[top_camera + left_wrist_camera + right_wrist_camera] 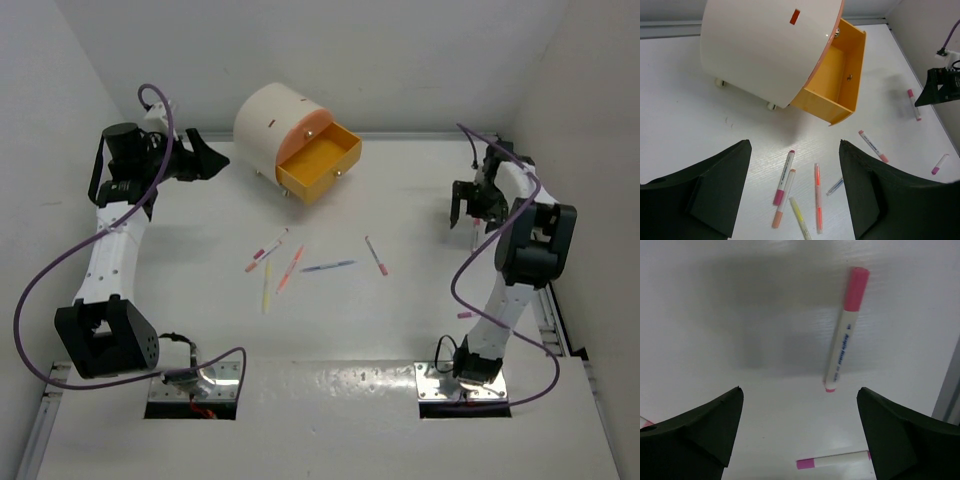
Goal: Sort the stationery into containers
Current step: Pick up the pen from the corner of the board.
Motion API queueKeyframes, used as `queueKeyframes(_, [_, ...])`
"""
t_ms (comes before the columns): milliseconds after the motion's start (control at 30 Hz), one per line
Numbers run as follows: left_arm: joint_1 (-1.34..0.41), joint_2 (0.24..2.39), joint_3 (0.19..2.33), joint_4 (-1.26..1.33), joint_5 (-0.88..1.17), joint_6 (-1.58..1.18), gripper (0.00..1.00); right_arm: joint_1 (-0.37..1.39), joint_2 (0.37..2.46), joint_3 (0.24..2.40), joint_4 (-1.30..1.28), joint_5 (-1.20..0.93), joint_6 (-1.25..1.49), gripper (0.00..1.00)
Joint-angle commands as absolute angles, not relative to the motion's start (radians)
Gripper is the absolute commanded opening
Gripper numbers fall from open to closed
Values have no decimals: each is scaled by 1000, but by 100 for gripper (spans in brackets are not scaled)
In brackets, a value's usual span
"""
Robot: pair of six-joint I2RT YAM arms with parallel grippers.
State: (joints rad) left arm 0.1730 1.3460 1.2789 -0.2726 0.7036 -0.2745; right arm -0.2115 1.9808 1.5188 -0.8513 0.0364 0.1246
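Note:
The cream-white round cabinet (270, 122) stands at the back with its yellow-orange drawer (320, 165) pulled open and empty; the pink-peach drawer (306, 129) above it is shut. Several thin pens lie mid-table: magenta (784, 176), peach (783, 199), yellow (800, 217), orange (817, 197), blue (835, 186) and pink (872, 146). My left gripper (207, 156) is open and empty, left of the cabinet and high above the pens (795, 145). My right gripper (467, 210) is open and empty (799, 390) above a pink-capped pen (845, 330) and a magenta-capped pen (832, 460).
White walls close in the table at the back and on both sides. Purple cables loop beside each arm (40, 290). A small pink pen (464, 315) lies near the right arm's base. A metal rail (560, 320) runs along the right edge.

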Motion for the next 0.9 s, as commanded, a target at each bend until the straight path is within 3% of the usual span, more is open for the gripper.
queueKeyframes(0, [179,1321,1287,-239,721,-278,77,-239,2023,1554,-888,-67,11,94])
queueKeyframes(133, [184,1322,1299,-244,724,-281,77,-293,2097,1580,-911,-168,-57,99])
queueKeyframes(467, [181,1322,1305,-232,741,-296,77,-362,2164,1597,-945,-221,-178,95])
queueKeyframes(533, [176,1319,1290,-218,756,-301,77,-353,2094,1586,-948,-227,-175,95])
queueKeyframes(700, [147,1330,1278,-192,772,-324,77,-357,1890,1467,-810,-3,-175,97])
queueKeyframes(767, [137,1348,1288,-193,773,-321,77,-387,1901,1477,-827,44,-176,93])
queueKeyframes(867, [115,1365,1316,-209,772,-304,76,-448,1911,1473,-822,21,-169,67])
